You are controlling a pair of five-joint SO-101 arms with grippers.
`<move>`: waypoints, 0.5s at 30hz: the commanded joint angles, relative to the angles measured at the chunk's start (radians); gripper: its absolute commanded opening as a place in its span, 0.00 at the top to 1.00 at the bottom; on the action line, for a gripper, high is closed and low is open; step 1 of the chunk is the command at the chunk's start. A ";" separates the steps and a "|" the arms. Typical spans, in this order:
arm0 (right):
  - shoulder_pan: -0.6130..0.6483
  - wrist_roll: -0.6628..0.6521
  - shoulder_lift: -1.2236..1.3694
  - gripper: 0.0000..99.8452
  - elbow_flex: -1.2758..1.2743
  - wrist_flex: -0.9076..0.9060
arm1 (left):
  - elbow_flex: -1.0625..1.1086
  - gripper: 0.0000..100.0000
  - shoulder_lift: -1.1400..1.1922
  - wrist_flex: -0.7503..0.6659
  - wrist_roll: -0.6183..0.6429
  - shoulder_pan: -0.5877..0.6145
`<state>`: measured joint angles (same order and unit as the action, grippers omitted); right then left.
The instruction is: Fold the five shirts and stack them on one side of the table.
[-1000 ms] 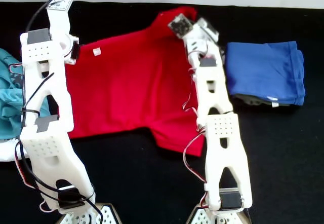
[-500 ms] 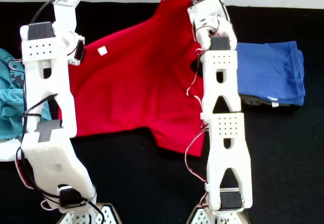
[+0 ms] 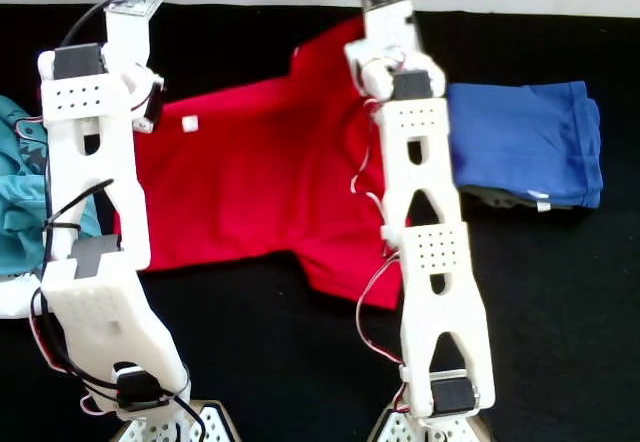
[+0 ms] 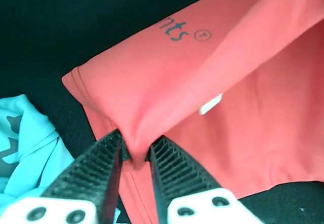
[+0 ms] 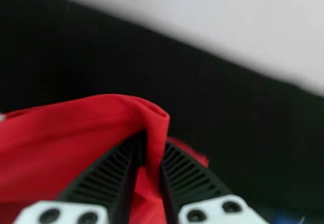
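While the red shirt (image 3: 250,192) lies spread on the black tabletop (image 3: 260,362) beside the folded blue shirt (image 3: 520,142), I see left fingers (image 4: 91,168) pinching its left edge and right fingers (image 5: 111,168) pinching its far edge.

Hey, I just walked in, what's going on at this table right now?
Two robot arms hold a red shirt that lies spread over the black table. The left gripper has its jaws shut on a pinch of the shirt's edge. The right gripper has its jaws shut on another fold at the table's far side. A folded blue shirt lies beside the right arm, and a crumpled teal shirt sits beside the left arm.
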<state>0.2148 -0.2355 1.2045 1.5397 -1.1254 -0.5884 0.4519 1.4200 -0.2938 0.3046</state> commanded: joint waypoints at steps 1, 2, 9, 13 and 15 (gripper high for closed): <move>0.013 0.011 -0.085 0.99 0.045 -0.211 | -0.035 0.99 -0.008 -0.002 0.005 -0.007; 0.010 0.011 -0.082 0.99 0.042 -0.240 | -0.035 0.99 -0.008 -0.002 0.005 -0.007; -0.058 0.005 0.087 0.99 0.007 -0.091 | -0.035 0.99 -0.008 -0.002 0.005 -0.012; -0.108 0.005 0.202 0.99 0.025 0.058 | -0.035 0.99 -0.016 0.002 0.005 -0.007; -0.134 0.005 0.213 0.99 0.058 0.113 | -0.036 0.99 -0.019 0.006 0.005 -0.010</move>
<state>0.1381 -0.2340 1.4162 1.5413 -1.0994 -0.5884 0.4519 1.4200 -0.2923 0.3030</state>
